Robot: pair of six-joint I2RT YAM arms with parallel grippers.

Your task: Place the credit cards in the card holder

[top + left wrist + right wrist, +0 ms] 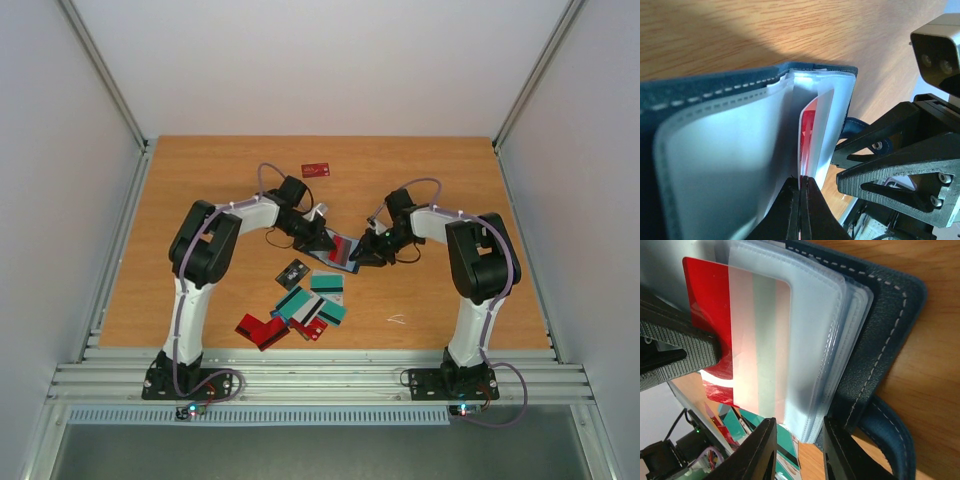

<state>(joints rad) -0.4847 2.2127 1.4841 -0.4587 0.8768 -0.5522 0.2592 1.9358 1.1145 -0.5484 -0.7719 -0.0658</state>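
Observation:
The card holder [343, 250] lies open mid-table between both grippers, with its navy cover [885, 325] and clear sleeves [720, 165] showing. My left gripper [801, 182] is shut on a red credit card [808, 125], which is partly inside a clear sleeve [765, 340]. Its bare red end [705, 305] sticks out. My right gripper [799, 432] has its jaws partly open at the corner of the sleeve stack, and it also shows in the left wrist view [836, 167]. Several red, teal and dark cards [300, 310] lie in a loose pile nearer the arms.
One red card [316, 169] lies alone toward the back of the wooden table [450, 180]. A small white scrap [397, 319] lies at the front right. White walls and metal rails close in the table on the sides.

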